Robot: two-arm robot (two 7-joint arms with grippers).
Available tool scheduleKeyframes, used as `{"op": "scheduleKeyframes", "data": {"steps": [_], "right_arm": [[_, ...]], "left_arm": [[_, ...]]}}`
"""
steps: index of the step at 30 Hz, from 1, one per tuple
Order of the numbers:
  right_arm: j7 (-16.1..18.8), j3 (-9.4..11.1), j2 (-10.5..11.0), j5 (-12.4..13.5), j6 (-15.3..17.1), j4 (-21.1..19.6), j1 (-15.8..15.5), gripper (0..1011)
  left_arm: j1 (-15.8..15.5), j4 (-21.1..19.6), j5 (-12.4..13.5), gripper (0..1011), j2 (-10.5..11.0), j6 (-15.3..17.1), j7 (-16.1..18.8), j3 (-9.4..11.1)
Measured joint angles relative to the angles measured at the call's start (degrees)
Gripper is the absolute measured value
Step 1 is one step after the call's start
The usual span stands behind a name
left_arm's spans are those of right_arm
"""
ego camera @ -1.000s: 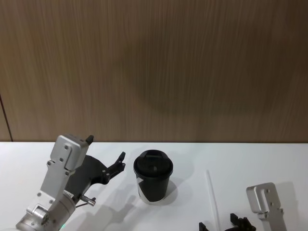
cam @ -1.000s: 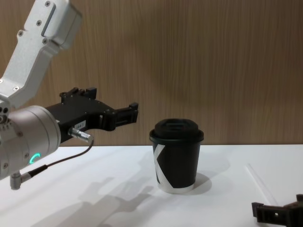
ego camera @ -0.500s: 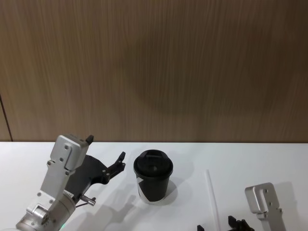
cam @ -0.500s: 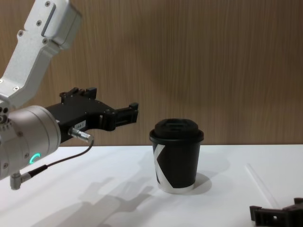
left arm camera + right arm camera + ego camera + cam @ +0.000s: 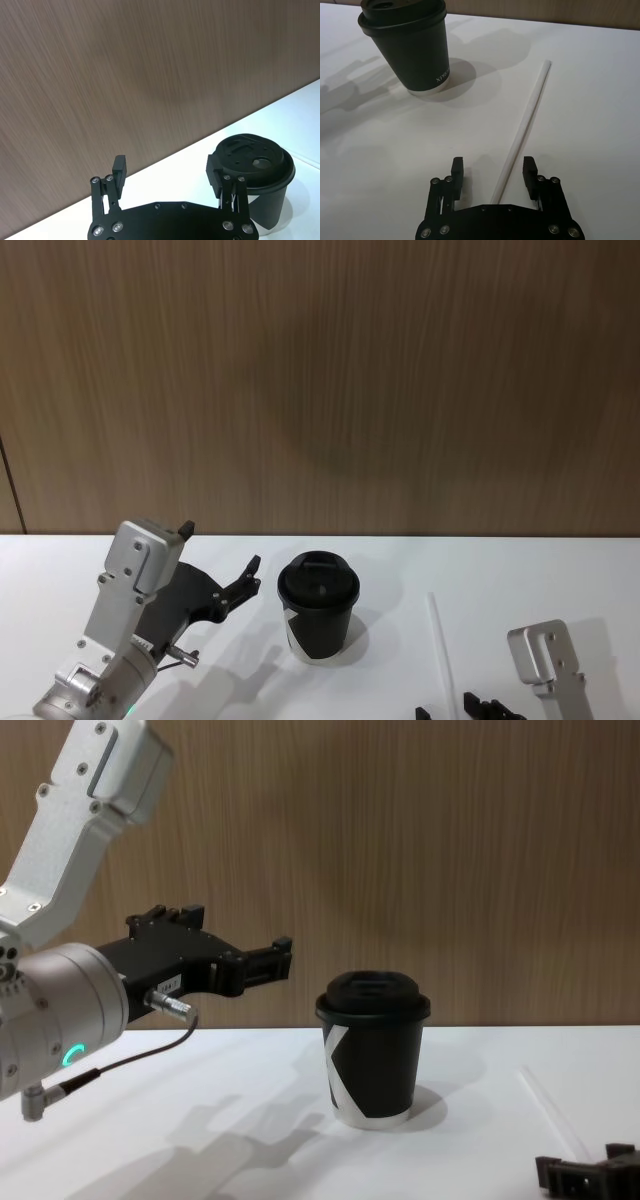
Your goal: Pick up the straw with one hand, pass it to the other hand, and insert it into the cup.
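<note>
White table (image 5: 560, 565), wood-panel wall (image 5: 320, 380) behind it.

Cup (image 5: 318, 612): black paper cup, upright near the table's middle, black dome lid on, sip hole visible in the lid. White angular mark on its side and a white base rim show in the chest view.

Straw (image 5: 526, 117): long, thin and white, lying flat on the table on the robot's right of the cup, apart from it. Its length runs from the near edge away toward the wall. The far end sits nearer the wall than the cup's base. The near end runs in between the right gripper's fingers.

Right gripper (image 5: 493, 165): black and blocky, low over the table at the near right. Its 2 fingers are spread, 1 on each side of the straw's near end. A gap shows on both sides, so nothing is pinched. The straw sits nearer one finger than the other.

Left gripper (image 5: 166, 166): long, flat and black, on a silver wrist with a green ring light (image 5: 68, 1056) and a thin grey cable (image 5: 125, 1063) looping below. It hangs above the table on the robot's left of the cup, pointing toward it. Its 2 fingers are spread wide and hold nothing. The nearer fingertip is just beside the lid and slightly above it, with a gap between them in the chest view.
</note>
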Motion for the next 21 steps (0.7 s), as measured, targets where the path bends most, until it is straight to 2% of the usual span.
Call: {"op": "scheduleKeyframes", "data": {"steps": [3, 4, 6, 7, 11, 15, 18, 21], "right_arm": [[0.09, 0.03, 0.00, -0.01, 0.11, -0.02, 0.00, 698], [0.10, 0.03, 0.00, -0.01, 0.13, -0.03, 0.00, 642], [0.13, 0.04, 0.00, -0.01, 0.18, -0.04, 0.00, 596], [0.14, 0.04, 0.00, -0.02, 0.20, -0.04, 0.00, 533], [0.19, 0.05, 0.00, -0.03, 0.26, -0.06, 0.00, 440], [0.23, 0.05, 0.00, -0.03, 0.29, -0.09, 0.00, 270], [0.25, 0.05, 0.00, -0.03, 0.31, -0.10, 0.00, 212], [0.27, 0.05, 0.00, -0.04, 0.32, -0.11, 0.00, 79]], "left_arm": [[0.00, 0.00, 0.00, 1000, 0.00, 0.00, 0.00, 0.00], [0.00, 0.00, 0.00, 1000, 0.00, 0.00, 0.00, 0.00], [0.00, 0.00, 0.00, 1000, 0.00, 0.00, 0.00, 0.00], [0.00, 0.00, 0.00, 1000, 0.00, 0.00, 0.00, 0.00], [0.00, 0.00, 0.00, 1000, 0.00, 0.00, 0.00, 0.00], [0.00, 0.00, 0.00, 1000, 0.00, 0.00, 0.00, 0.00], [0.00, 0.00, 0.00, 1000, 0.00, 0.00, 0.00, 0.00], [0.00, 0.00, 0.00, 1000, 0.00, 0.00, 0.00, 0.00]]}}
